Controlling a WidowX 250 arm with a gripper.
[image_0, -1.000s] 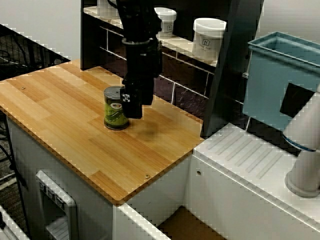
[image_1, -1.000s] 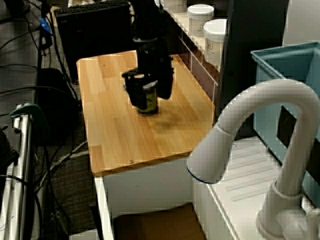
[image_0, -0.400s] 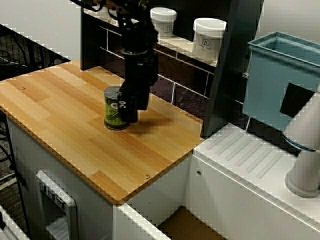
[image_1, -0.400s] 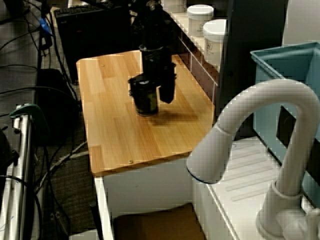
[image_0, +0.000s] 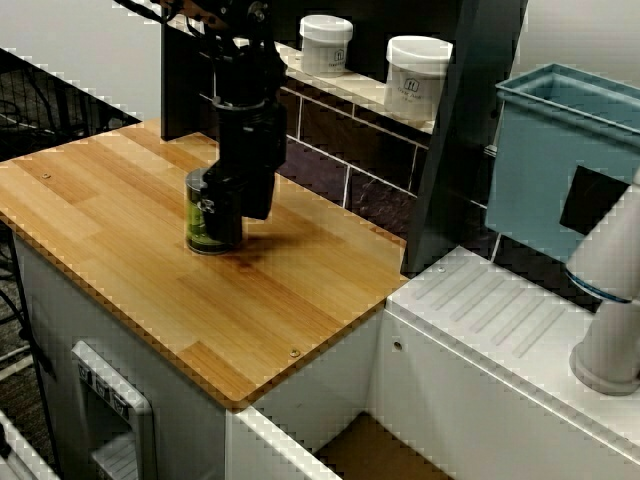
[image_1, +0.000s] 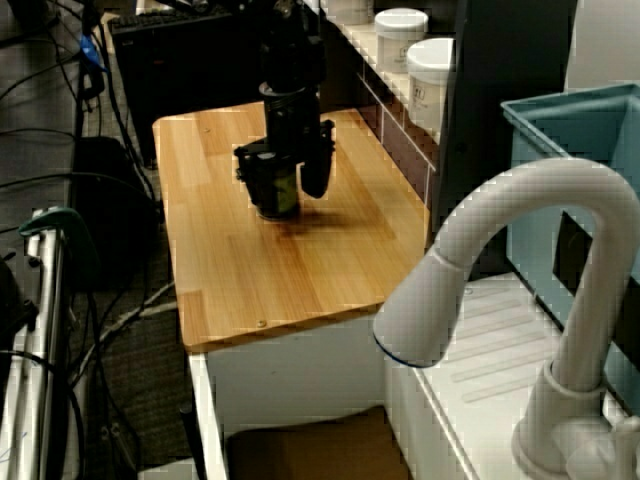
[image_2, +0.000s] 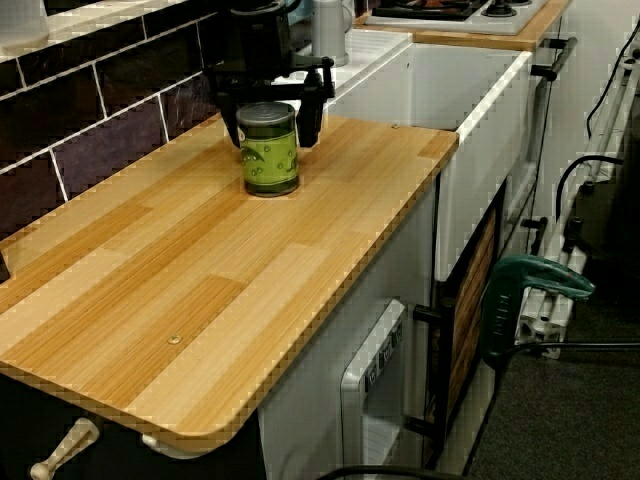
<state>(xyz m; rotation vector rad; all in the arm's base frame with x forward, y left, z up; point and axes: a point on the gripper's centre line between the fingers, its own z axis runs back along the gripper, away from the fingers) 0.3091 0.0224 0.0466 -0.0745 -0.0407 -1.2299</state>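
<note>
A green-labelled can (image_0: 207, 218) (image_1: 277, 192) (image_2: 270, 150) stands upright on the wooden counter (image_0: 150, 290) (image_2: 200, 270), toward its back half. My black gripper (image_0: 228, 195) (image_1: 279, 180) (image_2: 270, 135) comes down from above and straddles the can's upper part. In the low view along the counter one finger (image_2: 231, 122) sits at each side of the can, spread wide open. The can's base rests on the wood.
A dark tiled back wall (image_0: 360, 150) with a shelf runs behind the counter, carrying white jars (image_0: 418, 78) (image_0: 327, 43). To the right are a white drainboard (image_0: 500, 310), a teal bin (image_0: 560, 150) and a white faucet (image_1: 500, 260).
The gripper lowered around the can, then slid left along the counter. The can moved left with it and stays upright.
</note>
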